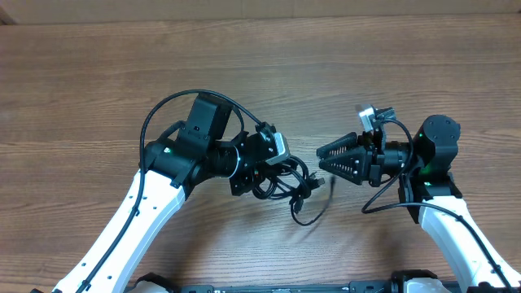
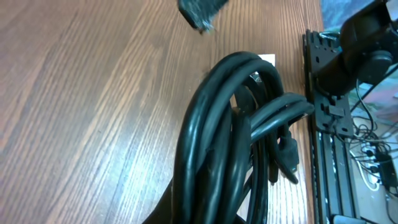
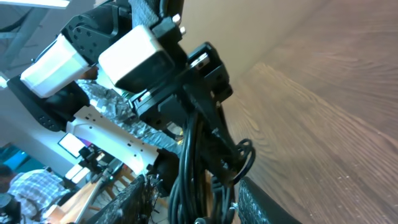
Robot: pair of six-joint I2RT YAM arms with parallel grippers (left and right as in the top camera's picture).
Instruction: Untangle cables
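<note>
Cables (image 1: 283, 183) of thin black rubbery cord, bunched in loose glossy loops, are clasped by the left gripper (image 1: 269, 171), whose jaws are clenched on the upper part of the bundle. The exact pinch is hidden under the coils. In the left wrist view those fingers cannot be made out, since the cables (image 2: 217, 143) fill the lower middle of the frame. How many cords are wound together cannot be told, nor whether the lowest loops rest on the surface. A black moulded plug end (image 2: 289, 158) is seen beside the loops, and a loose tail (image 1: 303, 213) is trailed toward the arms' bases. A small white patch (image 2: 267, 60) behind the loops is mostly covered and cannot be identified. The right gripper (image 1: 320, 157) is held just beside the bundle with its jaws spread apart, clasping nothing. Its dark fingers (image 3: 127, 202) are cut off by the lower edge of the right wrist view.

The brown wood-grain table (image 1: 98, 65) is matte and marked by long straight streaks. Past its edge a black metal rail (image 2: 323, 99) and thin stray wires (image 2: 373, 162) are seen, blurred. A person in a checked shirt (image 3: 18, 186) is cut off at the corner.
</note>
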